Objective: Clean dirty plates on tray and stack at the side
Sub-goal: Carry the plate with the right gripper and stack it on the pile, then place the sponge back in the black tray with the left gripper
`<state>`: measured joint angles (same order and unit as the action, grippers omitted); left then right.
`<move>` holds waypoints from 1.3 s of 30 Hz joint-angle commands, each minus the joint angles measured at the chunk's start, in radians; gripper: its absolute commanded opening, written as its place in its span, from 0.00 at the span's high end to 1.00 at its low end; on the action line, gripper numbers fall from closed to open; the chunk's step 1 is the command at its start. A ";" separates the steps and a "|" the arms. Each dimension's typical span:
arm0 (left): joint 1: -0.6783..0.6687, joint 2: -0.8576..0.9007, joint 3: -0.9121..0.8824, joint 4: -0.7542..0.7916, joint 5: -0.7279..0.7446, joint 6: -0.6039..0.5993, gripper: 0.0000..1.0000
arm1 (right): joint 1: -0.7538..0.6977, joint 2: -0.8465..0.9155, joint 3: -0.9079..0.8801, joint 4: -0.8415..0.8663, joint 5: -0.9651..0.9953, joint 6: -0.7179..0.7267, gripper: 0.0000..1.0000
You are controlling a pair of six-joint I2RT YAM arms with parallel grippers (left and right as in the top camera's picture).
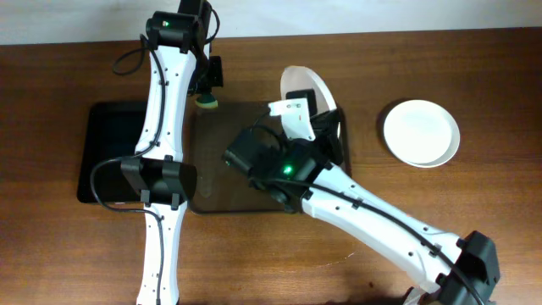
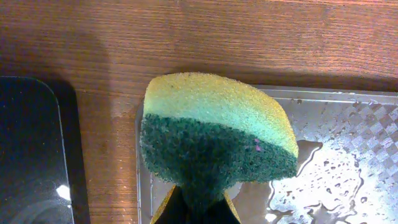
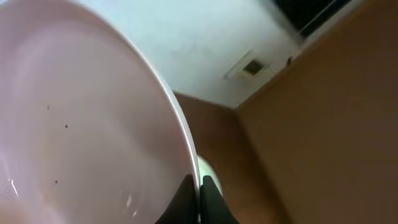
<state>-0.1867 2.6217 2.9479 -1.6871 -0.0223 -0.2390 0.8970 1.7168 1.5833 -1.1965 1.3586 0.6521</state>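
My right gripper (image 1: 298, 108) is shut on the rim of a white plate (image 1: 322, 91) and holds it tilted on edge above the far right part of the brown-grey tray (image 1: 216, 182). In the right wrist view the plate (image 3: 81, 124) fills the left, with the fingers (image 3: 199, 194) pinching its rim. My left gripper (image 1: 209, 89) is shut on a yellow-and-green sponge (image 1: 207, 103) at the tray's far left corner. In the left wrist view the sponge (image 2: 217, 134) hangs over the wet tray (image 2: 348, 155). A second plate (image 1: 421, 133) lies on the table at the right. A third plate is not visible.
A glossy black tray (image 1: 110, 152) lies left of the brown-grey tray and shows in the left wrist view (image 2: 31, 155). The left arm crosses its right edge. The wooden table (image 1: 474, 76) extends right and behind.
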 commanded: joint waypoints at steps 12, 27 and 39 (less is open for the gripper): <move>-0.001 -0.034 0.013 -0.001 0.007 0.017 0.99 | -0.552 -0.018 0.004 0.003 -0.835 0.001 0.96; -0.001 -0.034 0.013 -0.001 0.008 0.017 0.99 | -1.244 0.195 -0.073 0.229 -1.170 -0.179 0.60; 0.107 -0.432 -0.073 -0.001 0.005 0.088 0.99 | -0.896 -0.076 -0.033 0.111 -1.307 -0.304 0.14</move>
<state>-0.0795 2.2848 2.9421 -1.6875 -0.0158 -0.1764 -0.0563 1.6447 1.5398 -1.0805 0.0525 0.3531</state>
